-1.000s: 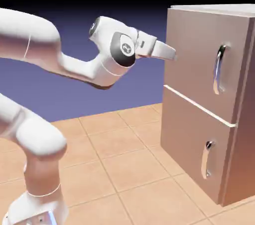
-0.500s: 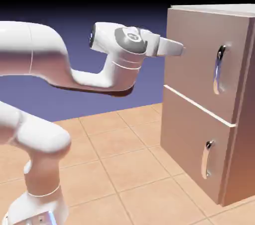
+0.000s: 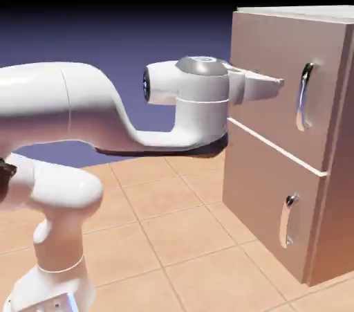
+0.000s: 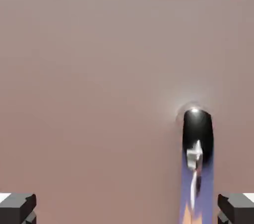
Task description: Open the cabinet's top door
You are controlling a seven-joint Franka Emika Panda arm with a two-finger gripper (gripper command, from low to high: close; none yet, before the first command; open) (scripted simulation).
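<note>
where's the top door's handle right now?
Exterior view: on the upper door, near its right edge, above the lower handle. Hand view: the top handle is right of centre, between the open fingertips.

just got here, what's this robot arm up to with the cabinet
The white robot arm is at the cabinet with its gripper open, apparently lining up to open the top door. It holds nothing, and the door is closed. In the hand view, the top door's handle lies between the two fingertips, nearer the right one, without being gripped. The bottom door is closed too.
</note>
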